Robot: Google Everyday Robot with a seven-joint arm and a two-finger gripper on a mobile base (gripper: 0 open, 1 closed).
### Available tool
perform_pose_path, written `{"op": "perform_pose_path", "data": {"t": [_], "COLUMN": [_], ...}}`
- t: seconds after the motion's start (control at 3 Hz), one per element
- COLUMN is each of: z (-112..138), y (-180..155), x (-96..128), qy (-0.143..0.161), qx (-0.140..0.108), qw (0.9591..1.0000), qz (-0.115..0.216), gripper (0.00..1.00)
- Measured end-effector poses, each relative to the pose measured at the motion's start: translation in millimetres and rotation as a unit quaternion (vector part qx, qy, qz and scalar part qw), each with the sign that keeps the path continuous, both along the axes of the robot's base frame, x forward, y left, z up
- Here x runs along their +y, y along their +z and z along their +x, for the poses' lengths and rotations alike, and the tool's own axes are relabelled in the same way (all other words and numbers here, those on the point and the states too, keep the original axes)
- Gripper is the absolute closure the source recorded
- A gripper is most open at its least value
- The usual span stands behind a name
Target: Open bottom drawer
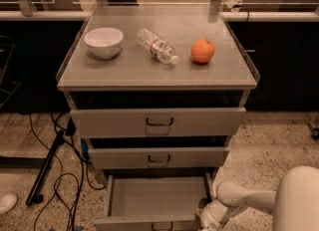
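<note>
The cabinet (159,120) rises above our gripper (205,219). The bottom drawer (159,195) lies just left of it, standing well out. We cannot tell the claw's state. Any further pull should, we judge, run straight and level, centred nearer the handle (162,226).

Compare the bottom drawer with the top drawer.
The bottom drawer stands far out, showing its grey inside; the top drawer is out only slightly. The bottom drawer's front is narrower and shorter than the top drawer's. The tool sits by the bottom drawer's right front corner, not the top drawer's. Both are grey with dark loop handles.
</note>
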State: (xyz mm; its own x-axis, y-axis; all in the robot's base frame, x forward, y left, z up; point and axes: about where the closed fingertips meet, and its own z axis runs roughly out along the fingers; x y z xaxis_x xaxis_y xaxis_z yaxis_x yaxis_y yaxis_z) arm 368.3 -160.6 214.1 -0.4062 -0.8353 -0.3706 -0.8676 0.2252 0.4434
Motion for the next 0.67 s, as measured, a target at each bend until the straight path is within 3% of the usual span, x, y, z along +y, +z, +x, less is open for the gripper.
{"op": "perform_pose_path", "data": {"t": [0.67], "z": [-4.0], "y": [-16.1], "x": [-6.2], "qy": [0.003], "qx": [0.025], "qw": [0.9996], "qz": [-0.012], "gripper": [0.0]}}
